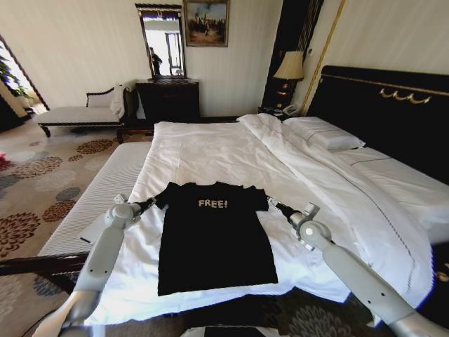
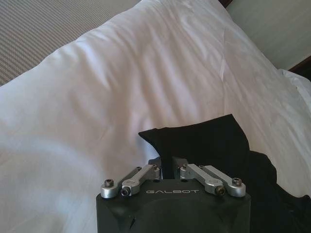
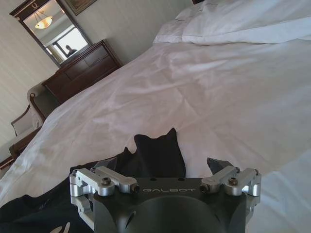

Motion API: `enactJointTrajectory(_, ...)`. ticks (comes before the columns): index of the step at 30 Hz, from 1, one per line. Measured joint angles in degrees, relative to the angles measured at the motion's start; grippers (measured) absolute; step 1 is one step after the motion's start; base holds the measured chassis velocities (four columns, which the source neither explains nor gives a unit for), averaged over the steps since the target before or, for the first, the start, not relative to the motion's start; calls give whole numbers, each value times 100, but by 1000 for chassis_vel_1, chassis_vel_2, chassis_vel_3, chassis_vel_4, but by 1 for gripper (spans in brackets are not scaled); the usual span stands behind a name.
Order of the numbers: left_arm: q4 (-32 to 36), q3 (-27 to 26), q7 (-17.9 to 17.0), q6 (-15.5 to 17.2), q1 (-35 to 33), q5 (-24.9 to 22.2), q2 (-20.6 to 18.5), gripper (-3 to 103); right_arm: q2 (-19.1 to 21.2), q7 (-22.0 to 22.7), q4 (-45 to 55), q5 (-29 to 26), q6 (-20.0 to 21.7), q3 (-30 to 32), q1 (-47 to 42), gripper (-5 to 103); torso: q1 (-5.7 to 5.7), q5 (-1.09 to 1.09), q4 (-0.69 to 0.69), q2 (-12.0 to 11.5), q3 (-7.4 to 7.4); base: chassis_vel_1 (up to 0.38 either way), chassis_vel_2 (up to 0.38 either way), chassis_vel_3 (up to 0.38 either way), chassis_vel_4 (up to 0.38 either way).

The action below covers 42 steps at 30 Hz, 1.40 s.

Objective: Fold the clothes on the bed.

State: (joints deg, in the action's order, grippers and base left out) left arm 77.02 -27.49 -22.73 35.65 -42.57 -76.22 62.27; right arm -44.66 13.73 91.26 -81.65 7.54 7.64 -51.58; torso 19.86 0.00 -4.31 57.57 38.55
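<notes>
Black FREE! T-shirt (image 1: 214, 235) flat on bed (image 1: 210, 151), lower centre of head view, long axis parallel to headboard. Left gripper (image 1: 149, 204) clamped on left sleeve; right gripper (image 1: 272, 204) at right sleeve, fingers apart. Both equally near.

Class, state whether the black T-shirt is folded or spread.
Spread: the T-shirt lies flat on the bed, lettering up, both sleeves out.

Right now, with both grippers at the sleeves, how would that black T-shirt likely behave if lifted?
The T-shirt would probably sag; it lies flat and its sleeve already puckers at the left gripper. It looks light, barely denting the sheet of the bed. The right gripper stands open at the other sleeve, so thin cloth may slip.
</notes>
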Motion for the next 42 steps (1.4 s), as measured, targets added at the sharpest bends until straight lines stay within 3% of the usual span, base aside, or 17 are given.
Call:
enactJointTrajectory(1, 3, -5, 3, -2, -3, 3, -5, 8, 0, 2, 0, 4, -1, -3, 1, 100, 0, 0, 0, 0, 0, 0, 0, 0, 0)
enactJointTrajectory(6, 4, -26, 9, -5, -3, 6, -8, 1, -3, 12, 2, 14, -2, -10, 1, 100, 0, 0, 0, 0, 0, 0, 0, 0, 0)
enactJointTrajectory(24, 529, -711, -68, 41, -573, -226, -465, 0, -87, 38, -44, 28, -11, -110, 146, 100, 0, -1, 1, 0, 0, 0, 0, 0, 0)
enactJointTrajectory(36, 524, -642, -33, 39, -621, -31, -402, -3, -29, 55, -7, 47, -14, -94, 87, 100, 0, 0, 0, 0, 0, 0, 0, 0, 0)
enactJointTrajectory(40, 622, -742, -123, 82, -706, -39, -494, 18, -12, 55, -44, 34, -15, -44, 101, 100, 0, 1, -1, 0, 0, 0, 0, 0, 0)
enactJointTrajectory(42, 655, -788, -133, 97, -727, -52, -531, 18, -13, 55, -66, 28, -15, -38, 114, 100, 0, 0, 0, 0, 0, 0, 0, 0, 0)
